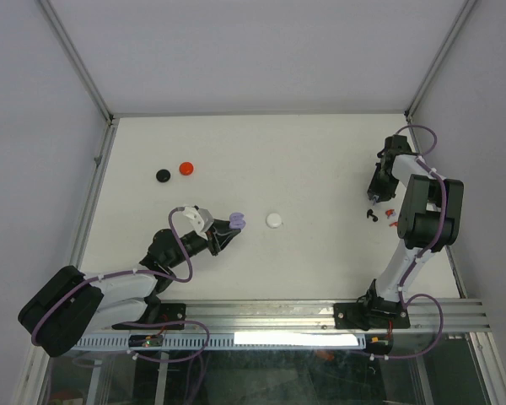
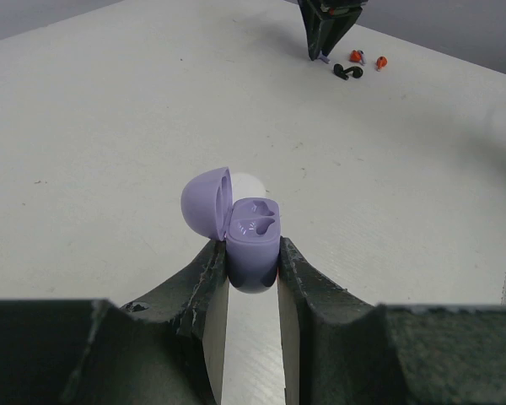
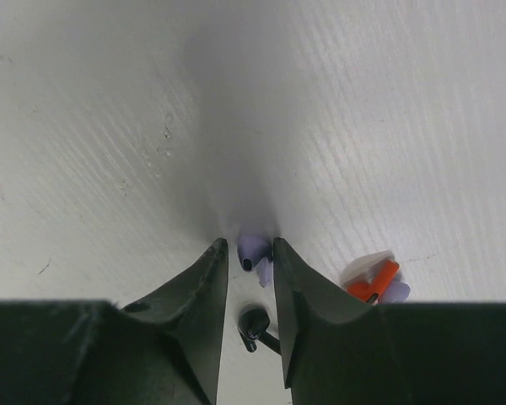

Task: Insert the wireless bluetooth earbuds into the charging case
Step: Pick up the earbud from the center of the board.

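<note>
- Currently the left fingers are clamped tight on the base of the lilac charging case, with its lid swung back and both sockets facing up and empty, apparently so that an earbud can be lowered in from above
- Well apart, at the right side of the counter, the right fingers point down with only a narrow gap between them, one on either side of a lilac earbud that lies on the surface; I cannot tell whether they pinch it yet or merely bracket it
- That earbud matches the case in colour, which is likely why it is singled out of the small cluster: a black earbud lies just beside it, between the fingers nearer the wrist, and an orange earbud lies near on the other side
- Small round black, red and white pieces, possibly other cases, sit on the counter; the white one is just beyond the held case
- By my reading the first pick-up is in hand and nothing is in the case yet; the crowding black earbud could get nudged or caught in the grasp
</note>
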You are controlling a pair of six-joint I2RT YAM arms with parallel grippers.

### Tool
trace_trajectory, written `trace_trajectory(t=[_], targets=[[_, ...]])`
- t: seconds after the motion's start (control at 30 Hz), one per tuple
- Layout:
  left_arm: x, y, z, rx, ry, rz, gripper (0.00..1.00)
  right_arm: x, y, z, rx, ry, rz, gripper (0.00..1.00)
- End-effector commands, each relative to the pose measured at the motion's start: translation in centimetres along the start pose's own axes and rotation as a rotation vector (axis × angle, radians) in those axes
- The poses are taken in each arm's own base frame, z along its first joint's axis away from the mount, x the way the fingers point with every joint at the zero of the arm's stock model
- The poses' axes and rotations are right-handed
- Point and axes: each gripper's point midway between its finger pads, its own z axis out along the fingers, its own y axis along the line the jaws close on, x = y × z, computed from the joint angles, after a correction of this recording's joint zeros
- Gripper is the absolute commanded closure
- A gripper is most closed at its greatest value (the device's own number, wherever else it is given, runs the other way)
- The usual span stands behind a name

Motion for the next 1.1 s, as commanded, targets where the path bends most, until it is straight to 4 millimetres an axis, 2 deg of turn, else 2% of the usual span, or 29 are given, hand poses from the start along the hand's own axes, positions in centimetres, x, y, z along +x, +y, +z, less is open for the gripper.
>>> trace_trajectory(t=[0.0, 0.2, 0.37, 0.57, 0.83, 1.07], targets=[[-1.9, -0.1, 0.8, 0.028, -0.053, 0.035, 1.00, 0.0, -0.4, 0.5, 0.019, 0.016, -0.023, 0.72], [-2.0, -0.3, 0.7, 0.035, -0.067, 0.026, 1.00, -0.4, 0.2, -0.5, -0.011, -0.005, -0.023, 0.89], [-2.6, -0.1, 0.7, 0.023, -0.100, 0.029, 1.00, -0.8, 2.1, -1.7, -0.062, -0.043, -0.043, 0.94], [-3.7, -0.3, 0.8, 0.020, -0.140, -0.019, 1.00, -1.1, 5.6, -4.3, -0.129, -0.124, -0.119, 0.95], [-5.3, -0.1, 0.5, 0.000, -0.203, -0.030, 1.00, 0.2, 12.4, -9.7, -0.279, -0.281, -0.279, 0.96], [-7.4, 0.2, 0.1, -0.027, -0.270, -0.021, 1.00, 1.9, 18.0, -16.3, -0.434, -0.450, -0.404, 0.97]])
